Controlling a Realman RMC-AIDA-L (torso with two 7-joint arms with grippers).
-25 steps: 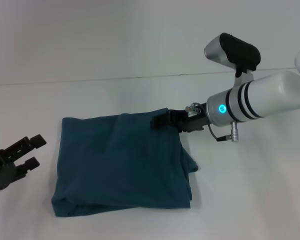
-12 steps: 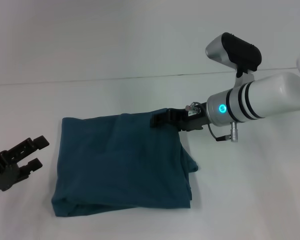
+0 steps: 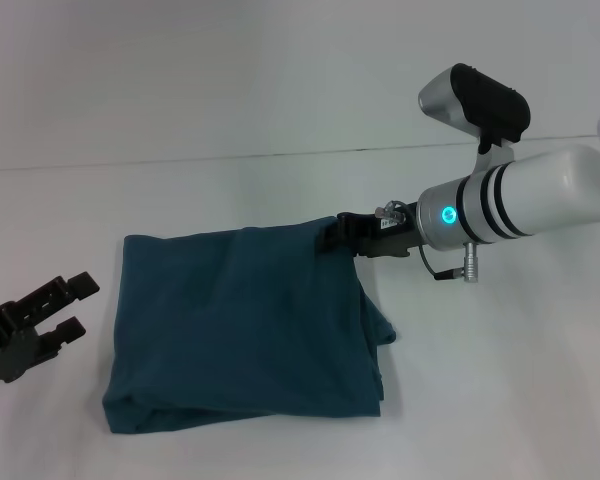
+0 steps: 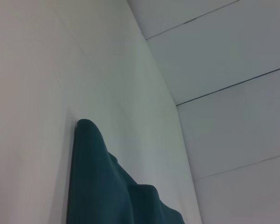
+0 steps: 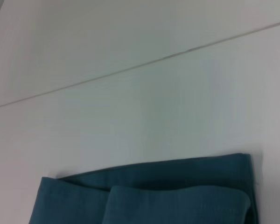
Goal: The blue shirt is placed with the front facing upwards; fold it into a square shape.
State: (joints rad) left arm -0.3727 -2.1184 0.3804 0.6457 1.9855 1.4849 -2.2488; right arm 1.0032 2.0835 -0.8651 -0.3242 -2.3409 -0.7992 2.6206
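The blue shirt (image 3: 245, 330), folded roughly square already (lettering hidden), lies lower centre of the head view. The right gripper (image 3: 332, 238) sits at its upper-right corner, grip unclear; the left gripper (image 3: 65, 306) waits lower left, fingers apart, holding nothing.

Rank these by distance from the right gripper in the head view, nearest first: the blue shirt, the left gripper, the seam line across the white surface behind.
1. blue shirt: its far right corner sits at the right gripper.
2. seam line: behind, running across the white surface.
3. left gripper: far left, off the shirt.
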